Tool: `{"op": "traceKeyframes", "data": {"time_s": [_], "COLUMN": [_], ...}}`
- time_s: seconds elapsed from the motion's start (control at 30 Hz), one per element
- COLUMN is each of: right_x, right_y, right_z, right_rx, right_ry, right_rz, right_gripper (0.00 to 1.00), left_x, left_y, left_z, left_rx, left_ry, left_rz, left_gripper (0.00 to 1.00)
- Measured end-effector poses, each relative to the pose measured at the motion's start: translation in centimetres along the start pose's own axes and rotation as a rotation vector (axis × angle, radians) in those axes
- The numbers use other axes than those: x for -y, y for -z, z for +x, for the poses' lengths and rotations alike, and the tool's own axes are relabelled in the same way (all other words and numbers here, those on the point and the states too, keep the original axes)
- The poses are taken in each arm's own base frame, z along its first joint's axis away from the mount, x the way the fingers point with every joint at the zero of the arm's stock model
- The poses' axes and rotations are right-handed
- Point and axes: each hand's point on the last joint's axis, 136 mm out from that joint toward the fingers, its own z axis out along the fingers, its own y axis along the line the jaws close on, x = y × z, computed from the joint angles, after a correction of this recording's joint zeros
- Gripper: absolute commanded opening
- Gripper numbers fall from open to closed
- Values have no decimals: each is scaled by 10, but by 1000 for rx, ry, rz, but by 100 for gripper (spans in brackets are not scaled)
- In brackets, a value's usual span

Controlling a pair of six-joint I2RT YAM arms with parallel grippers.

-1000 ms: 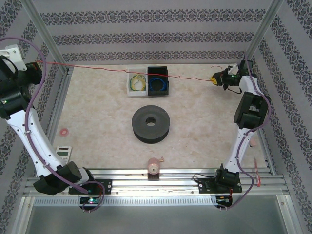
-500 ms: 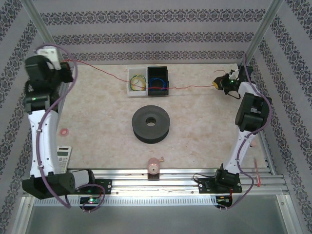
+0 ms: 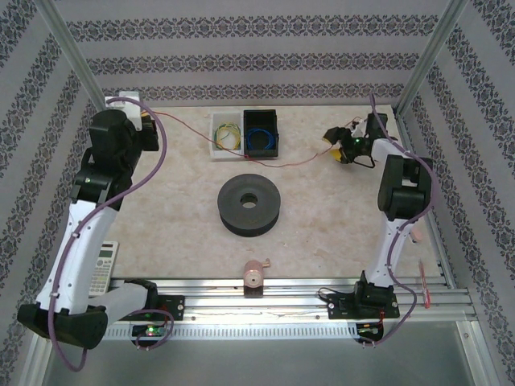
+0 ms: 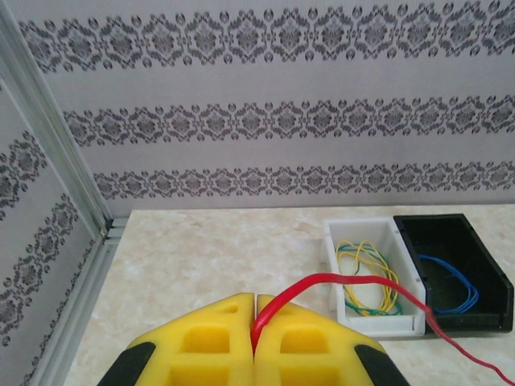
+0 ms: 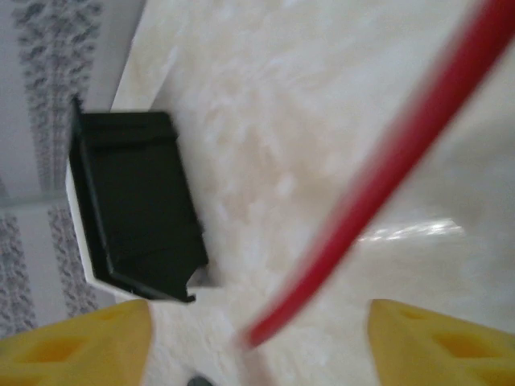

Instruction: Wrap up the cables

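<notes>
While left gripper [image 4: 254, 338] clamps the cables [image 4: 342, 279] left of the black bin [image 4: 492, 281], right gripper [image 5: 257, 342] — right of it — jaws apart, red wire passing between.

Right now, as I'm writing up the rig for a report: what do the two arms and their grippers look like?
Both the left arm and the right arm have slim white links with bulky black joint housings. A purple cord runs along each. The left gripper and right gripper have blocky yellow fingers with recessed pockets.
</notes>
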Motion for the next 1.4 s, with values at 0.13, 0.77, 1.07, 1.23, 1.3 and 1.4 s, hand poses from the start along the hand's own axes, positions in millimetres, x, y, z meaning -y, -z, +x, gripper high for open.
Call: {"op": "traceKeyframes", "data": {"time_s": [0.13, 0.77, 1.07, 1.23, 1.3, 1.4], "right_x": [-42, -318, -401, -366, -350, -337], "right_y": [17, 62, 16, -46, -65, -79], "right_z": [13, 243, 275, 271, 274, 281], "right_rx": [6, -93, 34, -47, -91, -139], "right_ry": [98, 1012, 1345, 1363, 1359, 1350], "right_rz": [-31, -394, -497, -428, -404, -395], "right_gripper": [98, 96, 92, 86, 83, 81], "left_x": [-1, 18, 40, 40, 40, 39], "left_y": [10, 19, 12, 12, 13, 14], "left_z": [-7, -24, -13, -13, -16, -19], "left_rx": [31, 28, -48, -52, -45, -38], "left_ry": [3, -10, -19, -21, -20, -19], "left_rz": [-23, 75, 182, 180, 180, 176], "left_gripper": [0, 0, 0, 0, 0, 0]}}
